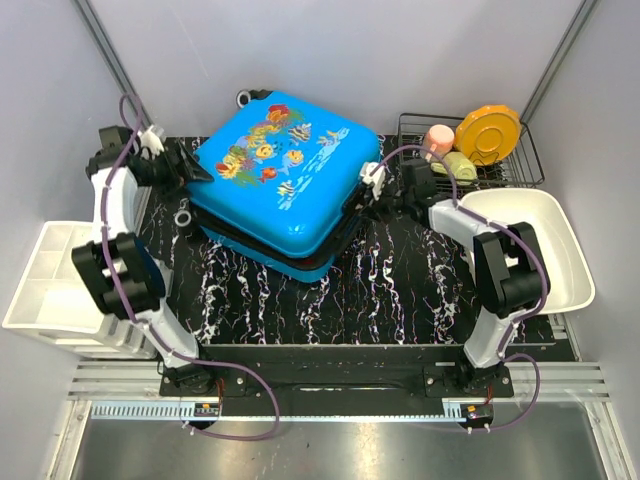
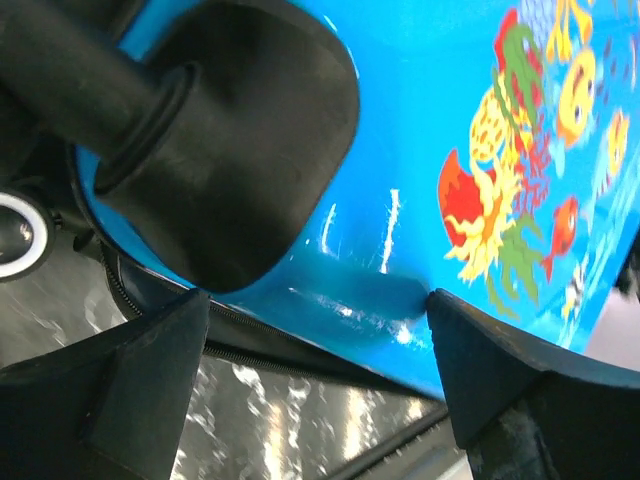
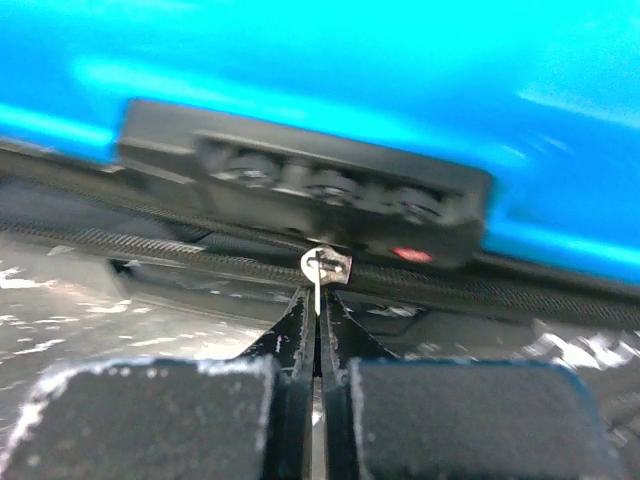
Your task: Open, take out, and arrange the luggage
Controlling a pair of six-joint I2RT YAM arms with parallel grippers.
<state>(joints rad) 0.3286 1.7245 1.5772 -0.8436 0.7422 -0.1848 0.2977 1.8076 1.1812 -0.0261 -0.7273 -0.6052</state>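
My right gripper point(image 3: 316, 310) pinches the zipper pull point(image 3: 325, 266), likely the surest hold on the seemingly rigid, slick luggage point(image 1: 285, 180); left gripper point(image 2: 315, 305) spread wide.

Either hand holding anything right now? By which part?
Right hand is pinched shut on the luggage's silver zipper pull, just below the combination lock. Left hand is open at the shell's corner, holding nothing.

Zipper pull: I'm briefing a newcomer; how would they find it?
Find the big blue fish-print suitcase. On its side facing the right arm, below the black combination lock, the right gripper pinches the zipper pull. It is the only silver tab there.
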